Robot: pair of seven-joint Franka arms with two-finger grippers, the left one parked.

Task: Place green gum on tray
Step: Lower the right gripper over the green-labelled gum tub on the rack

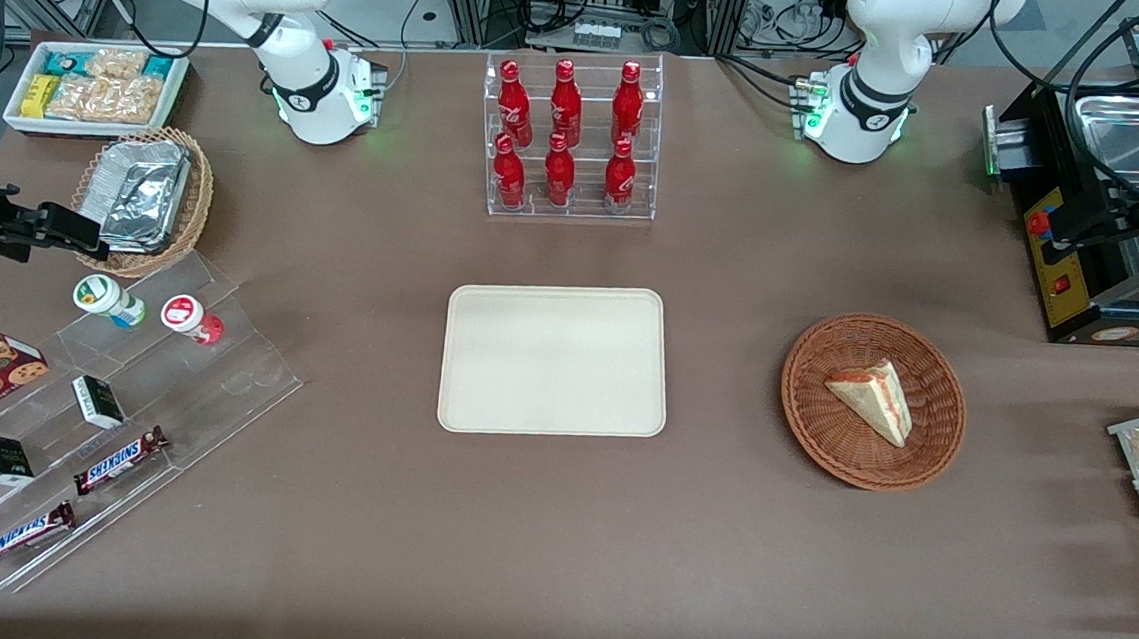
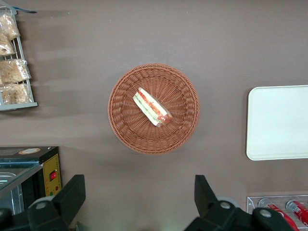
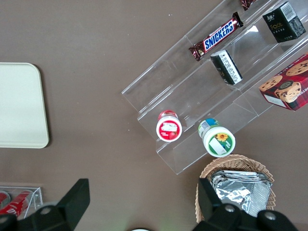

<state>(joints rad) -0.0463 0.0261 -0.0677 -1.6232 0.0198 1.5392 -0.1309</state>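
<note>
Overhead, the hand [image 3: 139,204] hangs wide open, empty, above the green gum [image 3: 218,140].

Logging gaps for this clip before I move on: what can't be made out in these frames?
- End effector: open in the right wrist view, finger bases cut by the picture's edge; in the front view only a dark part shows at the working arm's end.
- Green gum: label text too small in both views.
- Tray: cut by the edge in both wrist views; whole only in the front view.
- Foil tray in its basket: partly covered by a finger.
</note>
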